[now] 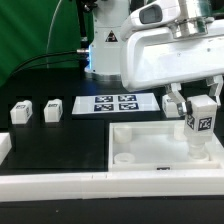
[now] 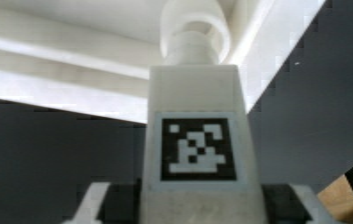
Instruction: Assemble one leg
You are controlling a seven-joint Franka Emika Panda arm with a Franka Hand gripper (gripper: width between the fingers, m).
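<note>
My gripper (image 1: 201,108) is shut on a white leg (image 1: 200,130) with a black-and-white marker tag. It holds the leg upright over the right part of the large white tray-like part (image 1: 140,150), its lower end at or near a corner socket. In the wrist view the leg (image 2: 198,130) fills the middle, tag facing the camera, with its narrower round end pointing away toward the tray's wall. The fingers (image 2: 105,200) press on both sides of the leg. Two more legs (image 1: 21,113) (image 1: 52,110) lie on the black table at the exterior view's left.
The marker board (image 1: 114,102) lies behind the tray. A white block (image 1: 4,146) sits at the exterior view's left edge. A white rail (image 1: 60,182) runs along the table's front. The robot base (image 1: 105,45) stands at the back.
</note>
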